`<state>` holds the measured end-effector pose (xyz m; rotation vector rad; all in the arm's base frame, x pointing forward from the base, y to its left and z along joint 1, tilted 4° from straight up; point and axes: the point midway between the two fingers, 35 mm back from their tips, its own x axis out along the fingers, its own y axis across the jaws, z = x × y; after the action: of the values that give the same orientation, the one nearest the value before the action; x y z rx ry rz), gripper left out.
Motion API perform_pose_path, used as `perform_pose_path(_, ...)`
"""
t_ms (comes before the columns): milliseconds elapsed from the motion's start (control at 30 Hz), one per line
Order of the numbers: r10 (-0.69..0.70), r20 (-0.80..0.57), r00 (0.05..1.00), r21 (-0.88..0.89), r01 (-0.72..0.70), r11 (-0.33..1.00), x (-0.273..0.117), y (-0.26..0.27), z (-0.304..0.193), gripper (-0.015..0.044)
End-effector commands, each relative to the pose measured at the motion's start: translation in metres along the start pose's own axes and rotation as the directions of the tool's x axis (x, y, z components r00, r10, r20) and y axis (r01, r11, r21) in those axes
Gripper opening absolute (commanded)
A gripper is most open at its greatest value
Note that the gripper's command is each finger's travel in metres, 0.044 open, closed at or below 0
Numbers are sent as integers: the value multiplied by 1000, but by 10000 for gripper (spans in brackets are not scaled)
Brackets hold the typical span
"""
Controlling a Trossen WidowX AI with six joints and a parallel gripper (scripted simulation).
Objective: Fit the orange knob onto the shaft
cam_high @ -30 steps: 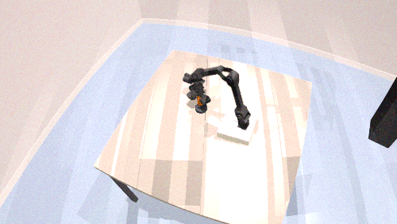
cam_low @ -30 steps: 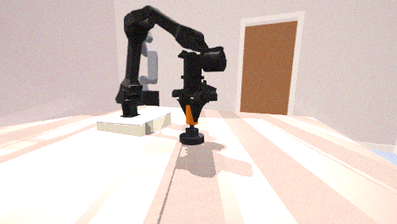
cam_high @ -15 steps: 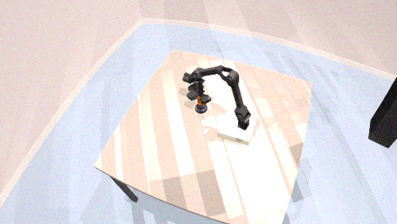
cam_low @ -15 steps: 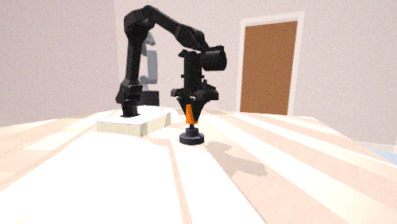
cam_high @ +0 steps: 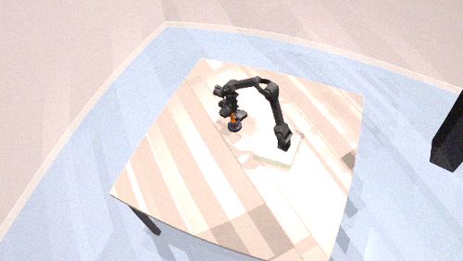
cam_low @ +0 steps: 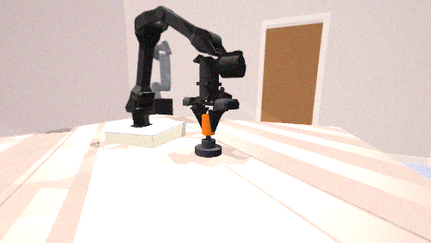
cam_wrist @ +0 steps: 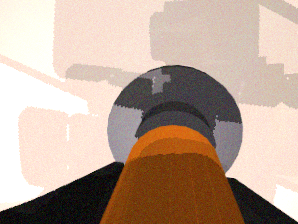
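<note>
The orange knob (cam_high: 232, 118) (cam_low: 207, 124) (cam_wrist: 174, 185) is upright between the fingers of my gripper (cam_high: 233, 117) (cam_low: 209, 122) (cam_wrist: 172, 180), which is shut on it and points down. The knob is over the middle of the dark round pedestal (cam_high: 234, 127) (cam_low: 208, 151) (cam_wrist: 175, 82). In the exterior view its lower end is a little above the pedestal's raised collar, and a short dark piece of the shaft (cam_low: 209, 137) shows between them. The knob hides the rest of the shaft and its flat side. How far the shaft is inside the hole cannot be told.
The arm's pale base block (cam_high: 273, 159) (cam_low: 129, 138) stands on the table (cam_high: 185, 185) (cam_low: 142, 194), to the right of the pedestal in the top view. Striped light and shadow cross the tabletop. A brown door (cam_low: 291, 73) is in the wall behind.
</note>
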<state>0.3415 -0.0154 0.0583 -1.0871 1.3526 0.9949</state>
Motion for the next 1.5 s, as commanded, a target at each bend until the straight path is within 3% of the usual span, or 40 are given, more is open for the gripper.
perform_pose_path(0, -3, -1, 1000, -7, 3, 1000, 0, 0, 0, 0)
perform_pose_path(700, -3, -1, 1000, -7, 3, 1000, -4, -1, 0, 0)
perform_pose_path(967, -3, -1, 1000, -215, 3, 977, -4, -2, 0, 0)
perform_pose_path(1467, -3, -1, 1000, -215, 2, 977, 0, 0, 0, 0)
